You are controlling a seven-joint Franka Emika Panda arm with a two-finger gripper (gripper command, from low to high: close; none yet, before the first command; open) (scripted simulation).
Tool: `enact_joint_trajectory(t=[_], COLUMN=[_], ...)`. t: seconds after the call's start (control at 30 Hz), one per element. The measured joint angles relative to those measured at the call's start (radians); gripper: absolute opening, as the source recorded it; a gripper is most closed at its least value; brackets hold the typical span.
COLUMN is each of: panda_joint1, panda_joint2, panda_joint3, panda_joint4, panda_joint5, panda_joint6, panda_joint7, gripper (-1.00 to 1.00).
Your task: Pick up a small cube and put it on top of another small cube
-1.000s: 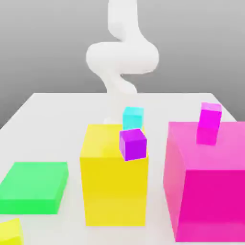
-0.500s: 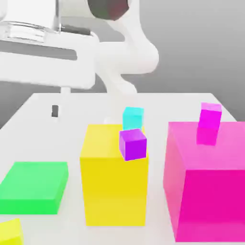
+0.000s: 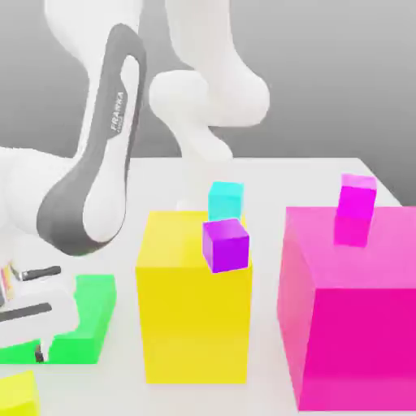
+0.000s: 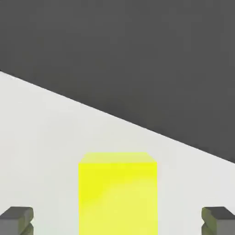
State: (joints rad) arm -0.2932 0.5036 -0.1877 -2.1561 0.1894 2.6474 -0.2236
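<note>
Swinging down since a second ago, the arm (image 3: 97,154) is now hanging low over the green block (image 3: 89,325). Its claw (image 4: 117,222) is standing wide open, still above the small cube (image 4: 118,195), which is sitting on the white surface (image 4: 41,137) near its front corner at the exterior view's left.

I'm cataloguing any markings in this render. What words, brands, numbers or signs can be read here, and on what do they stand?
"FRANKA EMIKA" - small white lettering running lengthwise along the dark grey panel of the robot arm in the exterior view; the second word is nearly too small to read.
No text, number or sign is on the small cube, the other blocks or the table.
</note>
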Motion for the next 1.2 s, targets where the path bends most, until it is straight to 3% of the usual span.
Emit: enact_joint_trajectory(t=[0.03, 0.07, 0.3, 0.43, 0.63, 0.93, 1.2], panda_joint1=[-0.010, -0.018, -0.018, 0.009, 0.134, 0.292, 0.345], panda_joint2=[0.036, 0.058, 0.057, -0.065, -0.286, -0.618, -0.877], panda_joint3=[0.012, 0.020, 0.020, -0.013, -0.015, 0.061, 0.178], panda_joint4=[0.007, 0.012, 0.012, -0.015, -0.070, -0.153, -0.237], panda_joint5=[0.010, 0.014, 0.015, -0.025, -0.124, -0.207, -0.187], panda_joint6=[0.027, 0.044, 0.041, -0.054, -0.211, -0.452, -0.628], panda_joint7=[-0.009, -0.013, -0.014, 0.017, 0.255, 0.601, 0.823], gripper=[0.00, -1.00, -1.00, -1.00, -1.00, -1.00, -1.00])
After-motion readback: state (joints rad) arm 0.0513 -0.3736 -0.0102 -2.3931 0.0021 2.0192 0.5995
